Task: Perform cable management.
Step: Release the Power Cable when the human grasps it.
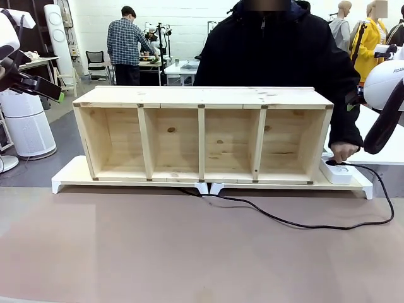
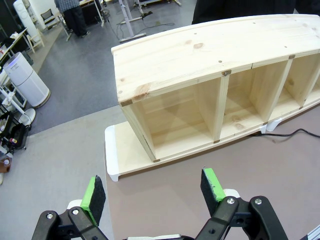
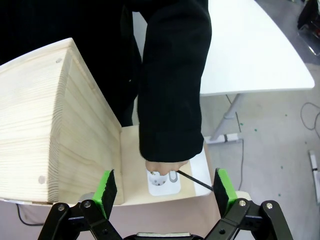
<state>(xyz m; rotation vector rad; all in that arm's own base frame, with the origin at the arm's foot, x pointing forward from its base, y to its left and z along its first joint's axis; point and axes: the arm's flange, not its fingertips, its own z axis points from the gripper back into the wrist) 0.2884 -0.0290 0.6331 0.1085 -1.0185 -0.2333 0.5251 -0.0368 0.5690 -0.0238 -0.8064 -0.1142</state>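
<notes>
The thin black cable (image 1: 297, 223) runs from the white power strip (image 1: 336, 172) at the right, loops out over the brown table and passes under the wooden shelf unit (image 1: 202, 136) near its middle. The person's hand (image 1: 344, 151) holds the cable's plug at the strip. Seen from the right wrist, that hand (image 3: 162, 167) rests on the power strip (image 3: 164, 185), with the cable (image 3: 194, 180) leading off to the right. My right gripper (image 3: 165, 186) hangs open above them. My left gripper (image 2: 152, 189) is open above the table's left part, with a stretch of cable (image 2: 296, 132) far off.
The shelf unit stands on two pale wooden risers with white legs (image 1: 69, 177). A white air purifier (image 1: 25, 123) stands on the floor at the left. A white table (image 3: 250, 50) is behind the shelf's right end. Bare brown table surface (image 1: 158, 252) lies in front of the shelf.
</notes>
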